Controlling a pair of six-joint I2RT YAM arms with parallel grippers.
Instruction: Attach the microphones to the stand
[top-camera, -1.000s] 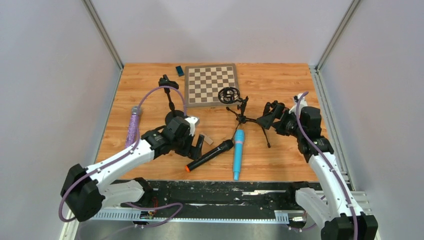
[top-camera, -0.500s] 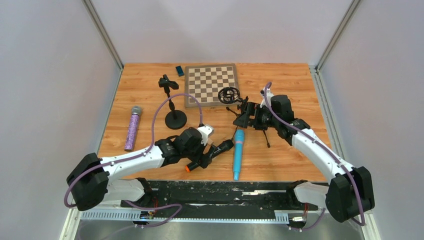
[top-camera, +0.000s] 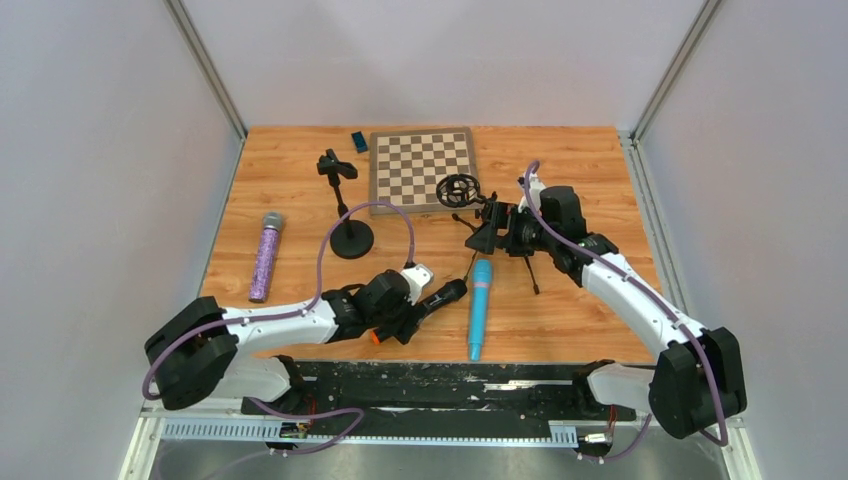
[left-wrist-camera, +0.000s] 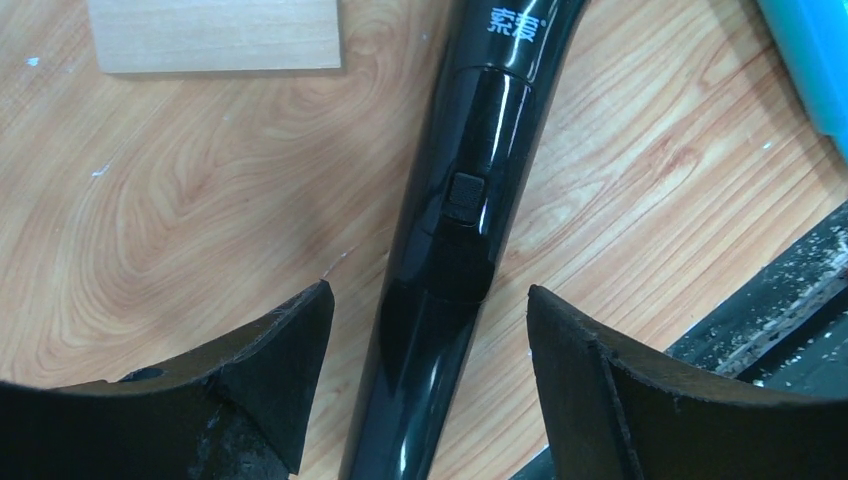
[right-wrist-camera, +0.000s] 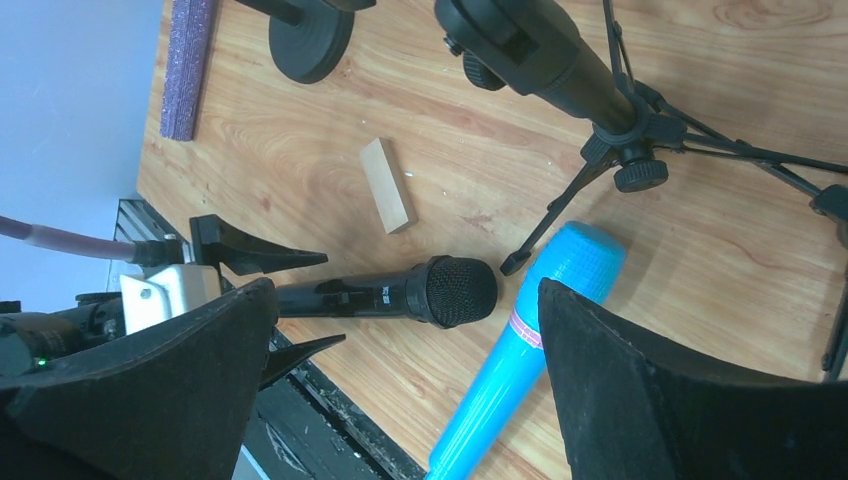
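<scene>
1. The purple glittery microphone with a silver grille (top-camera: 264, 260) lies flat at the left side of the wooden counter (top-camera: 580, 160), well apart from both end effectors. I judge it is for a later turn.
2. The black stand with a round base (top-camera: 350, 238) is upright near it. Its clip on top is too small to read.
3. My left end effector (left-wrist-camera: 428, 293) is low over the long black microphone with an orange end (left-wrist-camera: 455, 230). One finger is on each side with a gap on both sides, so it is open and grips nothing yet. I judge I straddle the handle in order to lift it. Both ends are cut off in my wrist view.
4. The light blue plastic microphone (top-camera: 478, 312) lies just beside the black one.
5. My right end effector (right-wrist-camera: 407, 290) is wide open and empty at the black tripod stand (right-wrist-camera: 628, 150), probably to steady it. From above it hides the stand's middle.
</scene>
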